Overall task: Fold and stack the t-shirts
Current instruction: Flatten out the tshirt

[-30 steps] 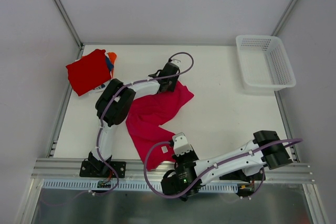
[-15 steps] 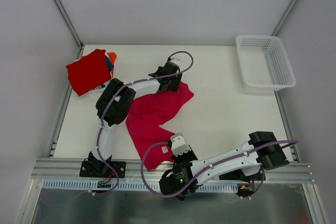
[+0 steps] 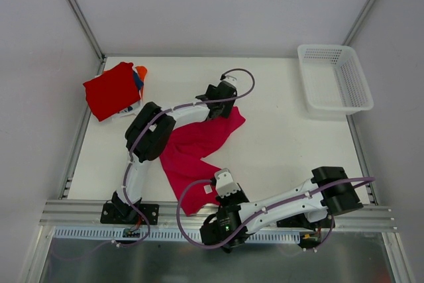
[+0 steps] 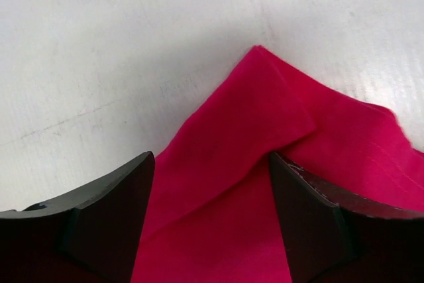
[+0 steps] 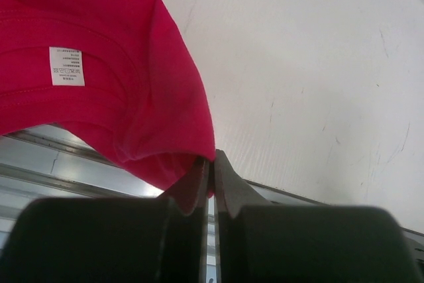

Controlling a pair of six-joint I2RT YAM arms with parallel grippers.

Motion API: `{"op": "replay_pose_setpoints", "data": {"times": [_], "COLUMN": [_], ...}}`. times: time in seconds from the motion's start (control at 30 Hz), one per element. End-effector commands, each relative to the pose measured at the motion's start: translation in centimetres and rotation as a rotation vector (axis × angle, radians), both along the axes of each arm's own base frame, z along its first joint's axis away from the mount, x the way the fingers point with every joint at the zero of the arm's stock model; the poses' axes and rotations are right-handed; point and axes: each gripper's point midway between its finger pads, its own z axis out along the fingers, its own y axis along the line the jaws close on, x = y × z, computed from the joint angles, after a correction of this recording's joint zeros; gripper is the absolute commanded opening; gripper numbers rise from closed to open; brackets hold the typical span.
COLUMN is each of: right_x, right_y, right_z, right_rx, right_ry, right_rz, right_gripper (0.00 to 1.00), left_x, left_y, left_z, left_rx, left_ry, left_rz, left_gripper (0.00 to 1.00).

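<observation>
Top: magenta tee [image 3: 195,145] sprawled mid-table, limp, light, zero stiffness; L wrist: left gripper [image 4: 209,170] spread wide over far corner, gripping nothing, corner/hem best pinch pts; R wrist: right gripper [image 5: 212,162] clamped on near hem.

Top external view: illumination is even and diffuse. The white table [image 3: 285,137] renders bright, without clipping. Shadows under the arms are short and soft-edged. Focus is uniform, and edge distortion is slight.

Left wrist view: the magenta shirt [image 4: 252,164] is sharp and saturated, with a soft grey shadow on the table around its tip at 12 o'clock. The left fingers [image 4: 106,220] at 7 and 5 o'clock are underexposed.

Right wrist view: the right fingers [image 5: 232,187] at 6 o'clock are near-black and blurred. The table at 2 o'clock is bright, with fine scratches resolved.
</observation>
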Motion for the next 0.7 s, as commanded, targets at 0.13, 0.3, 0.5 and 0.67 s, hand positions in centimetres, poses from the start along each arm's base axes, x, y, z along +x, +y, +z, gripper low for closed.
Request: {"op": "replay_pose_setpoints", "data": {"times": [0.13,0.3,0.5,0.67], "right_x": [0.2,0.2,0.3,0.2], "right_y": [-0.6,-0.5,-0.7,-0.8], "right_z": [0.7,0.8,0.7,0.6], "right_rx": [-0.061,-0.067,-0.067,-0.077], "right_ry": [-0.01,-0.008,-0.007,0.002], "right_rz": [-0.005,-0.004,-0.007,-0.012], "right_gripper": [0.0,0.0,0.0,0.0], "left_x": [0.0,-0.1,0.4,1.3], "left_y": [-1.7,-2.1,-1.4,0.1], "left_z": [3.0,1.9,0.9,1.3], "left_rx": [0.189,0.22,0.233,0.207], "left_ry": [-0.151,-0.146,-0.13,-0.114], "left_rz": [-0.007,-0.012,0.0,0.03], "left_gripper": [0.49,0.4,0.43,0.44]}}
